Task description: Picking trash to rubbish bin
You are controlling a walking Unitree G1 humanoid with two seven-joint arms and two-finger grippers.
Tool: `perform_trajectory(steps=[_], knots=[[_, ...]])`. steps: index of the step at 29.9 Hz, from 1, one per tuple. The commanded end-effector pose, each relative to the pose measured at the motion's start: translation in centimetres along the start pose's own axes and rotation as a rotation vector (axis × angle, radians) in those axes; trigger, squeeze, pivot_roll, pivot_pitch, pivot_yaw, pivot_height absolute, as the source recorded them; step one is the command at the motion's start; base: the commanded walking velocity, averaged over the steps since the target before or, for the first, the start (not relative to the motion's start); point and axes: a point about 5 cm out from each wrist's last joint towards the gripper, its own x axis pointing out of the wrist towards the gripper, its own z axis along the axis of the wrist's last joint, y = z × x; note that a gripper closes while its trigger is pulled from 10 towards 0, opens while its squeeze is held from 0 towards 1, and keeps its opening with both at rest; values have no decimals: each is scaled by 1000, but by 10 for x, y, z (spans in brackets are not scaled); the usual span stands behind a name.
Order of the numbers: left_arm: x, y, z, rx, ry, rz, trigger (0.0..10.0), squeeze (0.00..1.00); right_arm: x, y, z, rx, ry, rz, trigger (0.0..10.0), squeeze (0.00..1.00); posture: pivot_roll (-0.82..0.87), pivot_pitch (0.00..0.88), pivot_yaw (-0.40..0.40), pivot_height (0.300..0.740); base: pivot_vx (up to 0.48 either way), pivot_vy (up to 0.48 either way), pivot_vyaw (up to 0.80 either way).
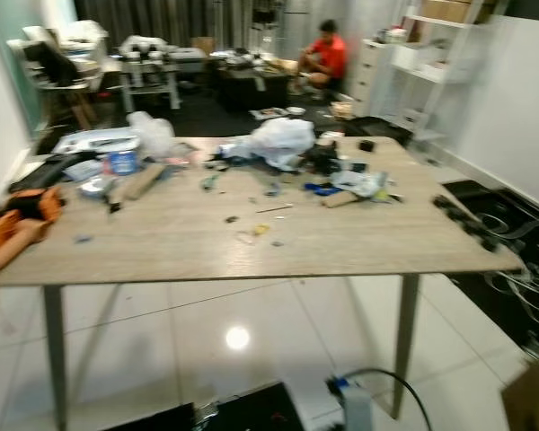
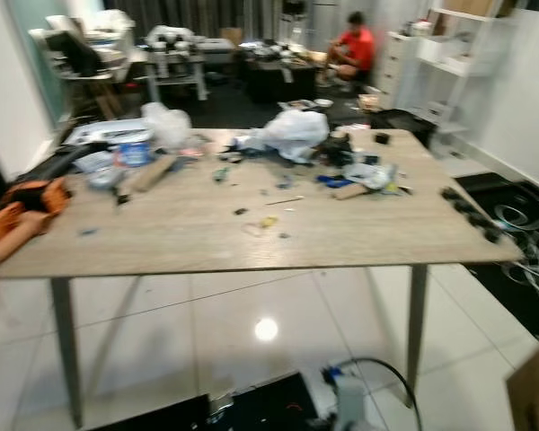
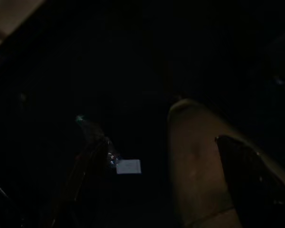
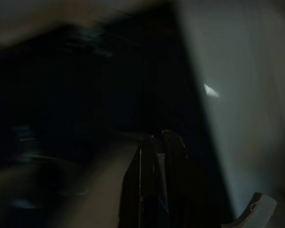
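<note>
A cluttered wooden worktop (image 1: 189, 247) stood ahead, trash scattered across it: a white plastic bag (image 1: 283, 140) near the far middle, a thin stick (image 1: 275, 208) lying crosswise (small scraps beside it). A person (image 1: 326, 56) sat beyond. Right claw (image 4: 156, 156) seemed closed in its dark wrist view; left claw's state couldn't be told.

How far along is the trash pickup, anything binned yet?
Done: nothing I can see; the pale wood-top table is littered, with a crumpled white plastic bag, a blue-labelled tub and small scraps. In hand: a thin grey strip in the right claw; both wrist views are dark, and the arms seem to hang idle. Left: approach, pick, find a bin.
</note>
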Motion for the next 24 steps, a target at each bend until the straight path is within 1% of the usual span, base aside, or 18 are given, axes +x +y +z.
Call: perform_trajectory(steps=[1, 2, 3, 4, 5, 6, 7, 8, 10, 11, 13, 16, 24], knots=[[-1, -7, -15, 12, 57, -30, 10000, 0, -4, -11, -24, 20, 57, -90, 10000, 0, -81, 93, 2, 740, 0, 0, -788], [-1, -7, -15, 12, 57, -30, 10000, 0, -4, -11, -24, 20, 57, -90, 10000, 0, -81, 93, 2, 740, 0, 0, -788], [-1, -8, -14, 15, 55, -33, 10000, 0, -9, -21, -43, 18, 110, -142, 10000, 0, -80, 92, 1, 740, 0, 0, -788], [-1, -8, -13, 16, 54, -35, 10000, 0, -12, -26, -53, 16, 140, -170, 10000, 0, -80, 92, 1, 740, 0, 0, -788], [-1, -8, -13, 16, 54, -35, 10000, 0, -12, -26, -53, 16, 140, -170, 10000, 0, -80, 92, 1, 740, 0, 0, -788], [-1, -8, -13, 17, 53, -36, 10000, 0, -15, -30, -62, 20, 164, -195, 10000, 0, -79, 94, -1, 740, 0, 0, -788], [-1, -9, -12, 16, 51, -37, 10000, 0, -21, -37, -76, 33, 203, -239, 10000, 0, -78, 94, -3, 740, 0, 0, -788], [-1, -9, -12, 16, 51, -37, 10000, 0, -21, -37, -76, 33, 203, -239, 10000, 0, -78, 94, -3, 740, 0, 0, -788], [0, -9, -12, 16, 50, -38, 10000, 0, -27, -43, -89, 45, 238, -273, 10000, 0, -78, 94, -3, 740, 0, 0, -788], [0, -9, -12, 16, 50, -38, 10000, 0, -27, -43, -89, 45, 238, -273, 10000, 0, -78, 94, -3, 740, 0, 0, -788], [0, -10, -12, 17, 51, -42, 10000, 0, -32, -47, -101, 56, 266, -299, 10000, 0, -78, 94, -3, 740, 0, 0, -788], [0, -10, -12, 24, 53, -49, 10000, 0, -33, -48, -104, 61, 273, -314, 10000, 0, -89, 97, 4, 740, 0, 0, -788], [0, -11, -11, 40, 48, -57, 10000, 0, -32, -48, -100, 57, 256, -322, 10000, 0, -94, 100, 8, 740, 0, 0, -788]])
